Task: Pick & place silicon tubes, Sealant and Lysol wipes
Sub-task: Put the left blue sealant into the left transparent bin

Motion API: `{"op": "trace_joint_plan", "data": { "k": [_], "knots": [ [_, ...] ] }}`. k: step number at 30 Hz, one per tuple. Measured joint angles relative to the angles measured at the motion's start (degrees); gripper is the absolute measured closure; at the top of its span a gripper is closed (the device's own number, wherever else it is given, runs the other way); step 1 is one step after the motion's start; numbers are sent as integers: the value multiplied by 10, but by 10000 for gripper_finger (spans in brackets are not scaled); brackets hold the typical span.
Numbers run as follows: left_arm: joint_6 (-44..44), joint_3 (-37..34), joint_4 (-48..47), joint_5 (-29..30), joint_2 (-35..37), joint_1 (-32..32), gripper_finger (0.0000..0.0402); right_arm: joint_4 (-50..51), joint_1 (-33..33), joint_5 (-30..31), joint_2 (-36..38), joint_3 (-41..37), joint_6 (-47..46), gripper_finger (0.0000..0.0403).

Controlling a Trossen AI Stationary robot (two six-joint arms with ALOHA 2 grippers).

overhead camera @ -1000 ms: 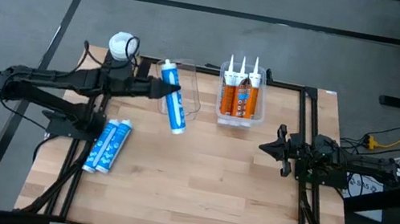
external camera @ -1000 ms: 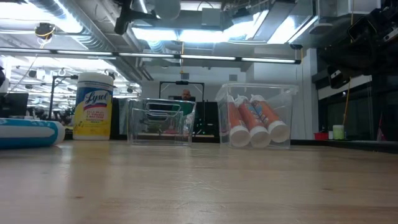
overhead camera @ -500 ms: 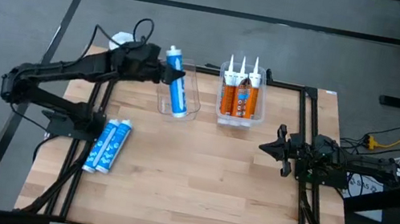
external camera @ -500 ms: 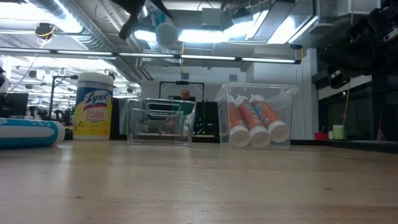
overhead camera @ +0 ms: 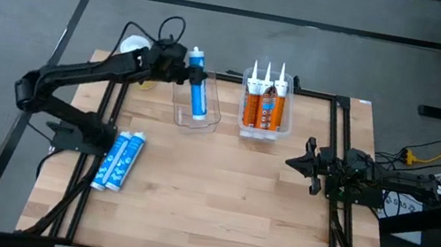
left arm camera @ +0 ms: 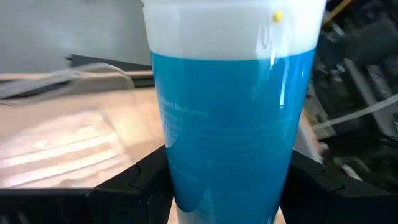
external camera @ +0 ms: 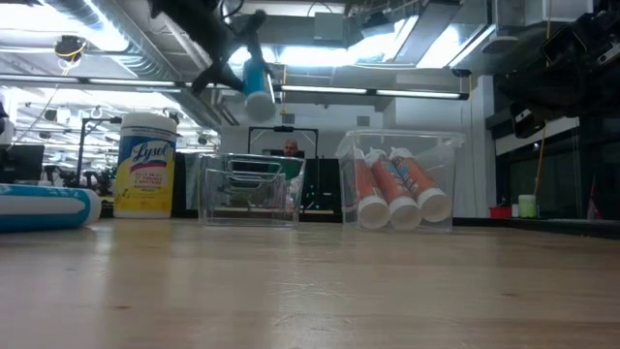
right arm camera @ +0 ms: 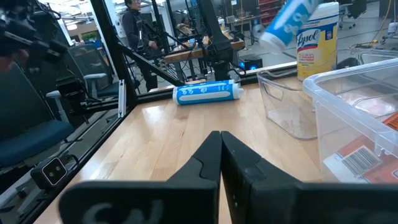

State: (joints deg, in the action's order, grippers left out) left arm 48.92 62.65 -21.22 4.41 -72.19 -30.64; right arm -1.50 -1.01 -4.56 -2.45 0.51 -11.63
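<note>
The left gripper [overhead camera: 183,68] reaches out over the far-left part of the table [overhead camera: 217,195], at about 11 o'clock from the table's centre, and its fingers [left arm camera: 134,183] are clamped on a blue silicone tube [overhead camera: 197,88] with a white cap. Seen from above, the tube hangs over the empty clear bin [overhead camera: 198,106], cap end toward 12 o'clock; the low view shows it held well above the bin's rim, tilted, not touching it. In the left wrist view the blue barrel fills the space between the two dark fingers.

At 3 o'clock of that bin stands a second clear bin [overhead camera: 264,117] holding three orange sealant cartridges [overhead camera: 263,104] with white nozzles — leaning side by side. The Lysol wipes [external camera: 144,165], a yellow canister with a white lid, stand on the table at the far-left corner, at about 9 o'clock of the empty bin; from above the left arm covers most of it. Two more blue tubes [overhead camera: 118,160] lie flat and touching each other near the left edge, at about 8 o'clock of the table's centre.

The right gripper [overhead camera: 297,163] waits well above the table at its right edge, around 3 o'clock, fingers pressed together on nothing.
</note>
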Motion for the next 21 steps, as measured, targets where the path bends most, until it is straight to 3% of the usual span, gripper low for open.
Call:
{"op": "trace_joint_plan", "data": {
  "k": [10,21],
  "knots": [
    [-24,0,-2,4,-48,-54,184,0,0,0,0,0,0,391],
    [-26,0,-61,35,-104,-58,184,0,0,0,0,0,0,391]
  ]
}}
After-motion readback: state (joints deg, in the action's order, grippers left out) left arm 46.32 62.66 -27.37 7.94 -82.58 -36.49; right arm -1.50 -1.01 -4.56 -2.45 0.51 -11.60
